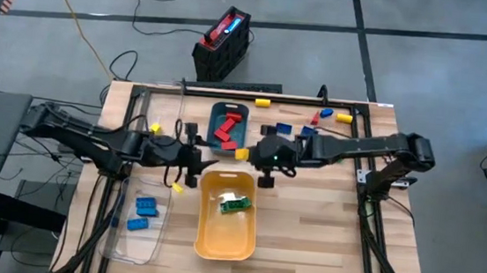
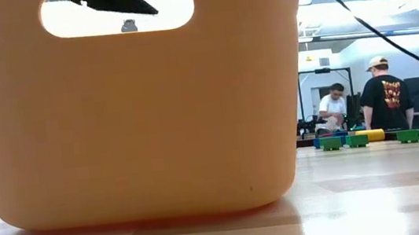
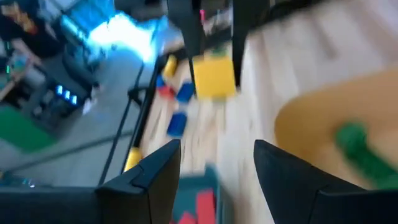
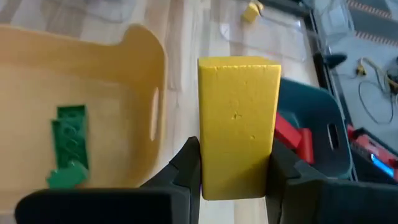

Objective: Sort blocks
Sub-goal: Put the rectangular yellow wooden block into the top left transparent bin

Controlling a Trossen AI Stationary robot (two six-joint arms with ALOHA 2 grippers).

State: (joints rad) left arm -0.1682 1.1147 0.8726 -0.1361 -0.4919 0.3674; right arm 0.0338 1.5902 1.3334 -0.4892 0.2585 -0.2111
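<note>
My right gripper (image 1: 255, 155) is shut on a yellow block (image 4: 239, 124) between the teal tray (image 1: 228, 110) and the yellow tray (image 1: 224, 241). In the left wrist view that block (image 3: 214, 74) shows ahead of my left gripper (image 3: 217, 149), which is open and empty, just left of the yellow tray's far rim (image 1: 196, 156). Green blocks (image 1: 236, 204) lie in the yellow tray, red ones (image 1: 225, 128) in the teal tray, blue ones (image 1: 145, 206) in the clear tray (image 1: 124, 241). Loose blocks (image 1: 344, 117) lie near the table's far edge. My right gripper pinches the yellow block between its two fingers (image 4: 189, 165), one on each of two opposite side faces (image 4: 208, 155). In the left wrist view the fingers (image 3: 186, 31) come down on it from above. The block looks lifted clear of the table and stands out beyond the fingertips.
A red-and-black box (image 1: 223, 42) sits on the floor beyond the table. The low view is mostly filled by the yellow tray's wall (image 2: 139, 125); green blocks (image 2: 357, 140) show to its right. Two people (image 2: 385, 97) stand in the room behind. Bare wood lies right of the yellow tray (image 1: 324, 223).
</note>
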